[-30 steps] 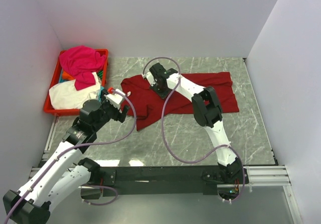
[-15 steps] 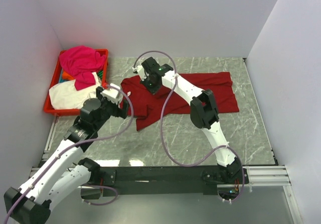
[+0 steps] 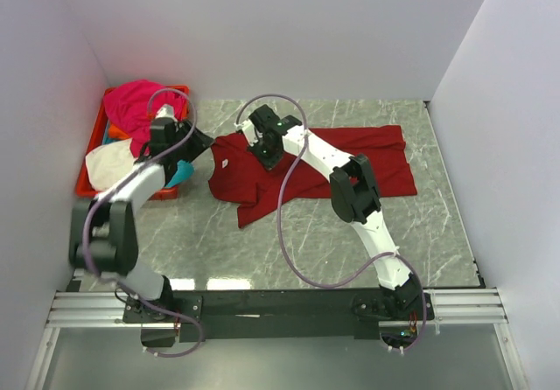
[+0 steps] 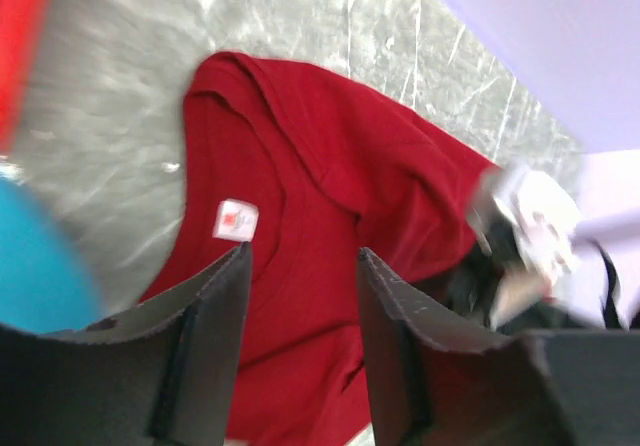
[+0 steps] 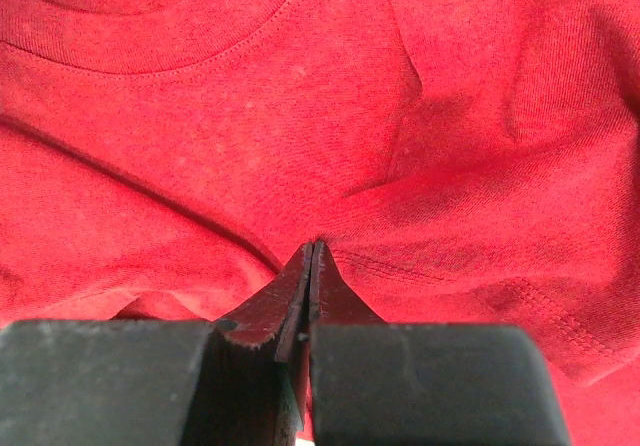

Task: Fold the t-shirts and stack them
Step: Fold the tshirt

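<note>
Progress: early.
- One dark red t-shirt (image 3: pixel 389 158) lies spread on the worktop (image 3: pixel 394 233), rumpled at the collar end and not yet folded, as far as I can judge. No finished stack in view.
- Right gripper (image 3: pixel 265 152): jaws pressed together, pinching a ridge of the dark red cloth, with the collar seam (image 5: pixel 150 51) just beyond its tips.
- Left gripper (image 3: pixel 194 141): jaws spread, nothing between them. It hangs over the same shirt's neck end, with the white label (image 4: pixel 236 220) just ahead of its fingers.
- Left to do: fold this shirt, then the others.
- A magenta shirt (image 3: pixel 136 101), a cream-white shirt (image 3: pixel 109 164) and a cyan shirt (image 3: pixel 179 173) sit heaped in the red crate (image 3: pixel 97 130), just beside the left gripper on the side away from the right one.

Surface: grey marble-patterned worktop, smooth, with some glare. The dark red cloth lies flat beyond the right gripper and bunched beneath it.

Room: plain pale walls (image 3: pixel 262 31) close around three sides.
</note>
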Controlling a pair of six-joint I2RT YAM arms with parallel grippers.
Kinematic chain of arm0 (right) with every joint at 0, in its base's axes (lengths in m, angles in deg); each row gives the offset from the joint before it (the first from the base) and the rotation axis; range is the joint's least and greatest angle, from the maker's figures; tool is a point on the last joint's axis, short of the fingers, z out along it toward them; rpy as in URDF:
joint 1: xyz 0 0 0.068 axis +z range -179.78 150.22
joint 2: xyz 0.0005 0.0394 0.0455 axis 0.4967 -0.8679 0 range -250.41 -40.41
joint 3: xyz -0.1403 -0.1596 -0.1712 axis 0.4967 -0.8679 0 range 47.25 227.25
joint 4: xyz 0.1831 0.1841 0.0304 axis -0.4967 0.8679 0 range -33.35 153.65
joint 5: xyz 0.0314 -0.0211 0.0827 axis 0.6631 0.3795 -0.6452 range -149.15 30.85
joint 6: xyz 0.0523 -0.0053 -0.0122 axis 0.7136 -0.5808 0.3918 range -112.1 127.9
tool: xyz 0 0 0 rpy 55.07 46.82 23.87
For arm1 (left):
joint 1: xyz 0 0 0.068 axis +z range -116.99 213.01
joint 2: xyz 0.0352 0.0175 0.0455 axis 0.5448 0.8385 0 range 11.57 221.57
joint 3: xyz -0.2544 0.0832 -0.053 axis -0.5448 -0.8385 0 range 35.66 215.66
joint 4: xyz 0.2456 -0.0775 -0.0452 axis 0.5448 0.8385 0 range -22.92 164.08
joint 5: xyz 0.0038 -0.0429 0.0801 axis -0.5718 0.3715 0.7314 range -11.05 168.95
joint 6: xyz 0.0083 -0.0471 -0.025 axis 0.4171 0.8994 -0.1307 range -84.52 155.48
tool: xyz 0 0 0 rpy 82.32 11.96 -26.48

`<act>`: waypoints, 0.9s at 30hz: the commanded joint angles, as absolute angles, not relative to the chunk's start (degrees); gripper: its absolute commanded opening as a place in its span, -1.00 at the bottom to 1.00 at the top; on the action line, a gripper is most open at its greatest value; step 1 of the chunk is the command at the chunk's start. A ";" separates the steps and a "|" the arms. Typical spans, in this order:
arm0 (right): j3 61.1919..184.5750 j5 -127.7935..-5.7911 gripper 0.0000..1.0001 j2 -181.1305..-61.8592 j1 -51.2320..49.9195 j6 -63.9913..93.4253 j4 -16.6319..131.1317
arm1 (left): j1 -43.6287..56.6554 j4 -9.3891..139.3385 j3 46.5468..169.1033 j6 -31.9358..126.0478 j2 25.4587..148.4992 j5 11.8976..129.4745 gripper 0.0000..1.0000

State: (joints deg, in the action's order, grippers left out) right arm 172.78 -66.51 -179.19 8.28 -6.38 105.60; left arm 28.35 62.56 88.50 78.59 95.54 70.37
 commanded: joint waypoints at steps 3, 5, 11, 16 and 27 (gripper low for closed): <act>172.14 -68.47 -1.00 -175.41 7.39 -5.19 103.94 | 28.44 57.67 101.73 90.14 109.99 59.35 -0.05; 172.32 -68.91 -1.00 -175.41 7.04 -5.11 103.94 | 28.53 58.81 105.95 91.02 115.18 58.64 -0.06; 172.49 -70.14 -1.00 -175.41 6.34 -4.58 103.50 | 28.44 62.50 113.26 90.67 123.98 60.22 -0.05; 173.11 -74.00 -1.00 -174.19 4.50 -2.91 102.89 | 28.44 64.17 116.07 89.79 127.94 60.14 -0.01; 174.08 -79.28 -1.00 -170.06 0.80 1.13 99.81 | 27.92 65.15 118.71 89.35 131.71 59.96 0.04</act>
